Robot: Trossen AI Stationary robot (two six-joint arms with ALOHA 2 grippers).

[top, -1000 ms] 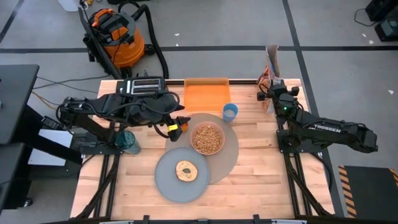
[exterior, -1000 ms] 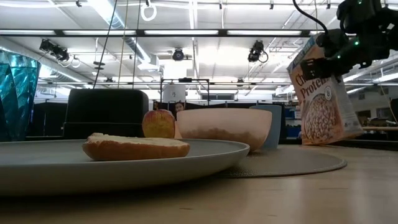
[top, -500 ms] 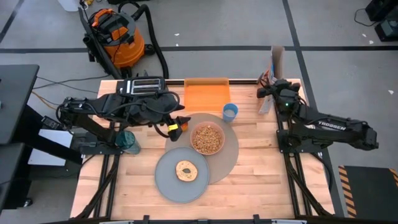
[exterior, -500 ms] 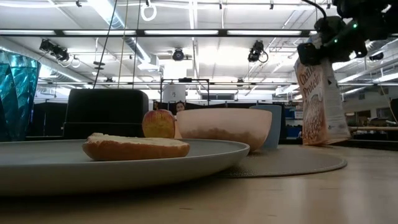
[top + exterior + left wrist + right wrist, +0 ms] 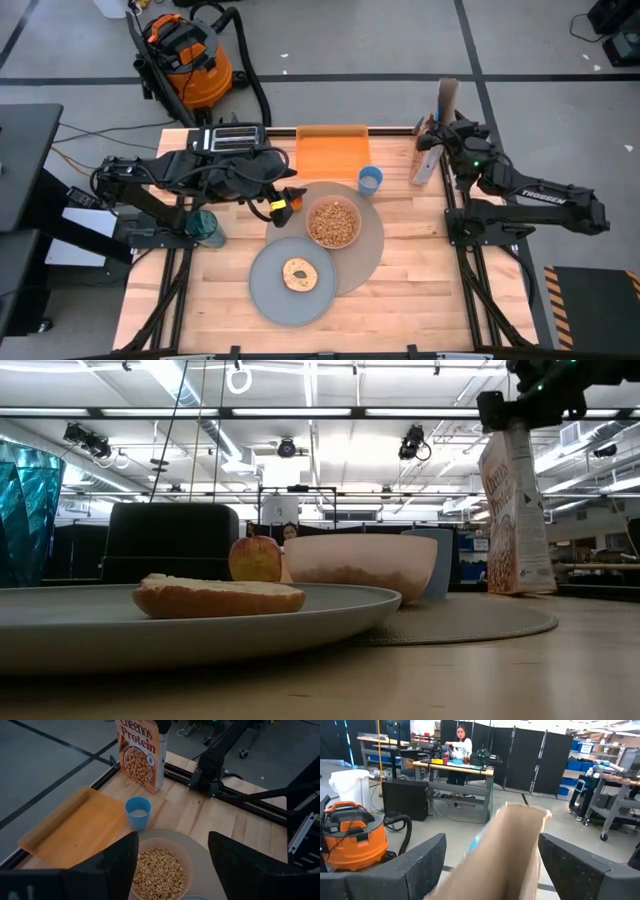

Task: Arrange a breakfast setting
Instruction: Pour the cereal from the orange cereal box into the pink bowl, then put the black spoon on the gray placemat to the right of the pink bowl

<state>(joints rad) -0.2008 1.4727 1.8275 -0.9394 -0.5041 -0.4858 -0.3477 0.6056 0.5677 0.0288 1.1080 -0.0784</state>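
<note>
— From above, what's laid out?

— One round mat mid-surface, one grey plate overlapping its 7 o'clock edge with one bagel on it, one pink bowl of cereal on the mat, one blue cup at the mat's 1 o'clock, one apple at its 10 o'clock. Beyond: a black toaster, an orange board, a teal glass at 9 o'clock.

— And the hands?

— The left hand hangs part open above the apple. The right hand is over a cereal box standing at 2 o'clock.

— At table height?

— Bagel on the plate up front, apple and bowl behind, box upright, the right hand just above its top.

— The left wrist camera?

— Its fingers part open; cup, bowl, board, box ahead.

— The right wrist?

— Fingers wide apart, clear of the box's open top. An orange vacuum and a person at a desk lie beyond.
</note>
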